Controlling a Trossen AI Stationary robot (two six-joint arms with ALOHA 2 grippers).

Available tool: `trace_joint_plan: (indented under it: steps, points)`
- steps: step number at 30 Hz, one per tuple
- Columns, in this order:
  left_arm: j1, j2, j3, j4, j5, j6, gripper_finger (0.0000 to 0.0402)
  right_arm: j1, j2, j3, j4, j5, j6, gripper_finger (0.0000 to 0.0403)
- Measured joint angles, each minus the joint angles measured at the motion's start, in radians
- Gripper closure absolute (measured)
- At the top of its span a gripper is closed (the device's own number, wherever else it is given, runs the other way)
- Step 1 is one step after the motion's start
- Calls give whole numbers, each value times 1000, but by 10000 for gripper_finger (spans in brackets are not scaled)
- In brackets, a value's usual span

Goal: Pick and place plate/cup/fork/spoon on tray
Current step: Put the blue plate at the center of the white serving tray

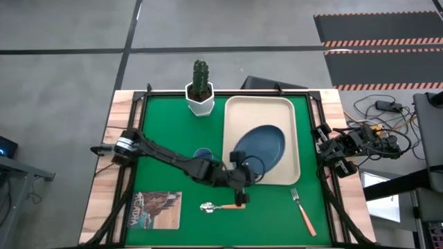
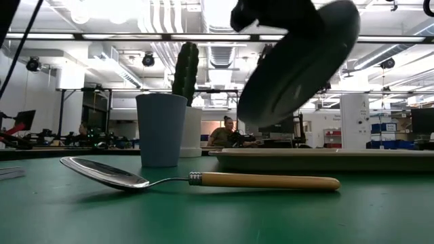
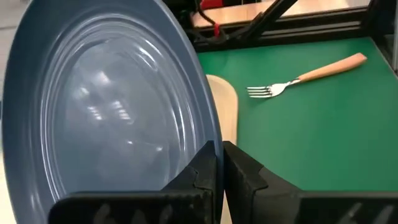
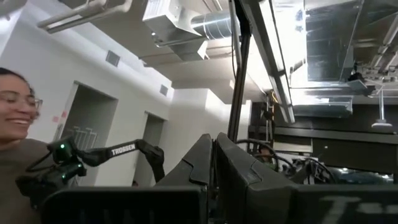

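Observation:
My left gripper is shut on the slate-blue plate, which it holds tilted above the near part of the cream tray. The plate also shows aloft in the low view. The light-blue cup stands upright on the green mat just left of the tray, partly behind my left arm. The orange-handled spoon lies flat on the mat near the front. The orange-handled fork lies flat at the front right. My right gripper is shut and empty at the table's right edge. My left gripper pinches the plate's rim between its two fingers, one on the plate's upper face and one on its underside. The fingers come from the table's left at the plate's near-left edge. The plate is lifted clear of the tray and steeply tilted.
A white hexagonal pot with a cactus stands at the far side of the mat, left of the tray. A book lies at the front left corner. People show in the room beyond the table.

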Motion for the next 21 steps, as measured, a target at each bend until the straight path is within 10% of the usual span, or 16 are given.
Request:
trace_joint_plan:
  steps: [21]
  points:
    - [87, 107, -36, 0, 48, -8, 401, 0, 0, 0, -14, 0, 3, 392]
